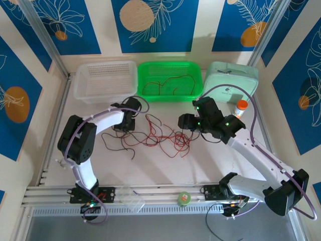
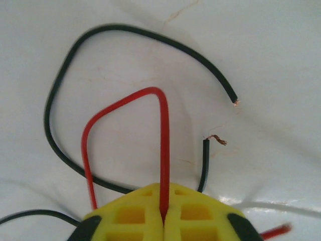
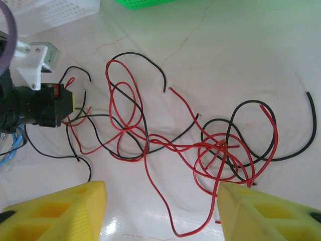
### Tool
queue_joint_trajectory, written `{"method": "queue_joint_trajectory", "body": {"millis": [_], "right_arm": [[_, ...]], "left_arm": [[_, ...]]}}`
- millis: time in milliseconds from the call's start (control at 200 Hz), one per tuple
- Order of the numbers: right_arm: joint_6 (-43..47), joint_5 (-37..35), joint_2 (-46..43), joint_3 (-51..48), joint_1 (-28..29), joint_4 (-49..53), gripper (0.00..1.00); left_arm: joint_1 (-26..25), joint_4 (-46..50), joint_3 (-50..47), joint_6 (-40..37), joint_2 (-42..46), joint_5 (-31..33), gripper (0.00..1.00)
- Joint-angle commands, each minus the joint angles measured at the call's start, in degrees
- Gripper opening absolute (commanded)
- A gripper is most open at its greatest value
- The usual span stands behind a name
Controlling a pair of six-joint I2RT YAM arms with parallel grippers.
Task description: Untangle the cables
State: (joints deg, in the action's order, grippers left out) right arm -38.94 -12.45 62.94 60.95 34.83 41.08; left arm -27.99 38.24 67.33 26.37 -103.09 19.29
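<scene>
The cables [image 1: 156,136] lie as a loose tangle of thin red and black wires on the white table between the two arms. My left gripper [image 1: 124,123] is at the tangle's left edge. Its yellow fingers [image 2: 135,213] are shut on a red cable [image 2: 164,150] that loops up and away from the tips. Bare-ended black cables [image 2: 70,60] curve around it. My right gripper [image 1: 183,121] hovers over the tangle's right side, open, and its yellow fingertips [image 3: 60,211] are high above the red loops lying on the table. The main knot [image 3: 220,150] lies just beyond the right finger.
A green basket [image 1: 170,64] at the back holds a few more thin wires [image 1: 168,86]. A white basket [image 1: 105,65] stands to its left, a mint case [image 1: 231,80] to its right, with an orange-capped bottle [image 1: 241,108] near it. A green tape roll [image 1: 184,199] lies on the front rail.
</scene>
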Motion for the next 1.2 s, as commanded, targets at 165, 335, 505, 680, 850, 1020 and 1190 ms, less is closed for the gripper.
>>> {"method": "queue_joint_trajectory", "body": {"millis": [165, 335, 505, 680, 850, 1020, 1190], "right_arm": [[0.0, 0.5, -1.4, -0.6, 0.5, -0.7, 0.52], [1.1, 5.0, -1.4, -1.1, -0.3, -3.3, 0.52], [-2.2, 20.2, -1.2, -3.5, -5.4, -10.8, 0.52], [-6.3, 30.0, -0.2, -4.9, -9.2, -16.2, 0.53], [-4.8, 28.2, 1.4, -4.9, -6.6, -16.8, 0.59], [-2.3, 23.5, 1.1, -6.6, -2.1, -17.4, 0.64], [5.5, 16.8, -1.0, -8.7, 3.7, -20.9, 0.67]], "left_arm": [[-1.2, 6.2, 4.4, -2.1, 16.4, 1.2, 0.00], [-5.5, 16.6, 16.6, -4.8, 22.9, 0.0, 0.00], [-9.4, 21.3, 28.4, -7.5, 25.3, -4.1, 0.00], [-11.2, 19.0, 35.5, -9.8, 26.8, -11.6, 0.00], [-11.6, 12.1, 40.2, -12.1, 27.6, -18.4, 0.00], [-11.8, 7.1, 47.1, -13.6, 27.0, -19.2, 0.00], [-11.8, -0.7, 49.1, -14.0, 28.6, -19.2, 0.00]]}}
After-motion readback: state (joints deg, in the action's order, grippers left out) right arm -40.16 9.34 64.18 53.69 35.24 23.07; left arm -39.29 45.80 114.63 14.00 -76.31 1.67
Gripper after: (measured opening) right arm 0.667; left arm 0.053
